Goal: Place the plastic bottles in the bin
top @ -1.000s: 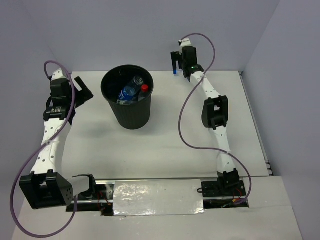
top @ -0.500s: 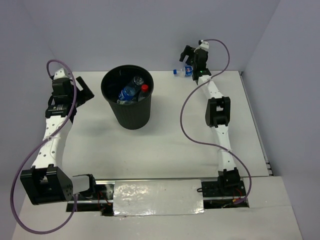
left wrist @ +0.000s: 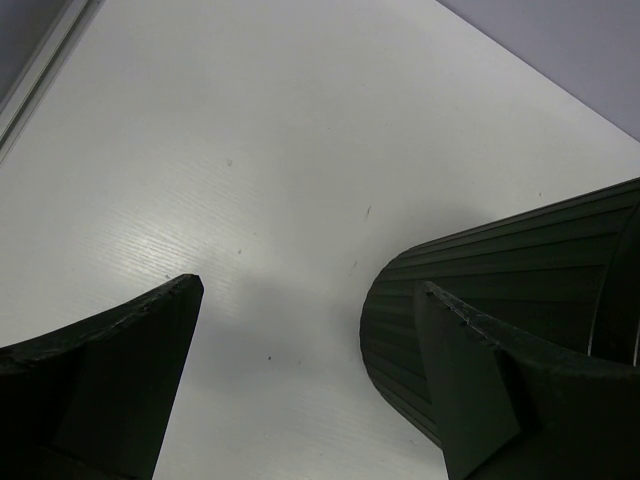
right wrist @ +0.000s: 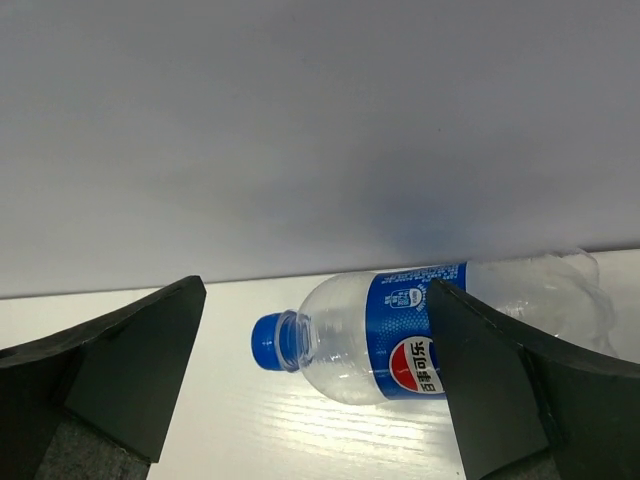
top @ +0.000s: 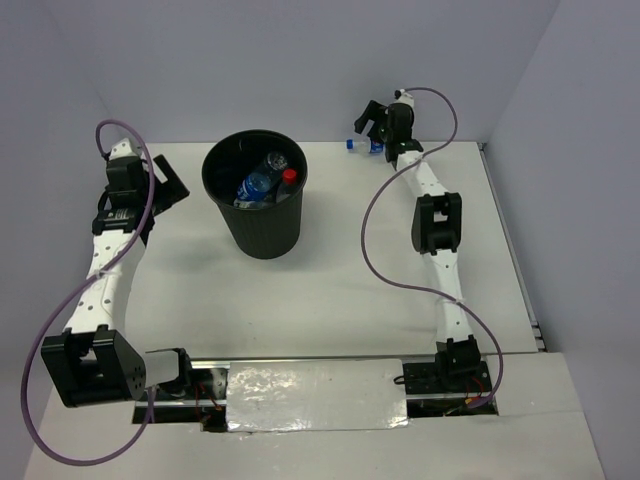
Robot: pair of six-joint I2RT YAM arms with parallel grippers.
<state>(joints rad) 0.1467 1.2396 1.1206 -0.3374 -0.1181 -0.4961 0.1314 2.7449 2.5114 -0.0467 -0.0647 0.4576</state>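
Top view: the black bin [top: 265,235] stands mid-tabletop [top: 330,290], holding bottles [top: 258,183]. A blue-capped bottle [top: 365,146] lies at the far wall, below the right gripper [top: 378,120].

Left wrist view: the left gripper [left wrist: 310,285] is spread and empty, beside the bin.

Right wrist view: the right gripper is spread and frames the lying bottle without gripping it. This looks like the reach; next it should lower and clamp.

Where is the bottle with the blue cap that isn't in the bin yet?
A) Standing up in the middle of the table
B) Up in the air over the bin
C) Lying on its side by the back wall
C: the blue-capped bottle lies on its side on the table by the back wall, in front of the open right gripper.
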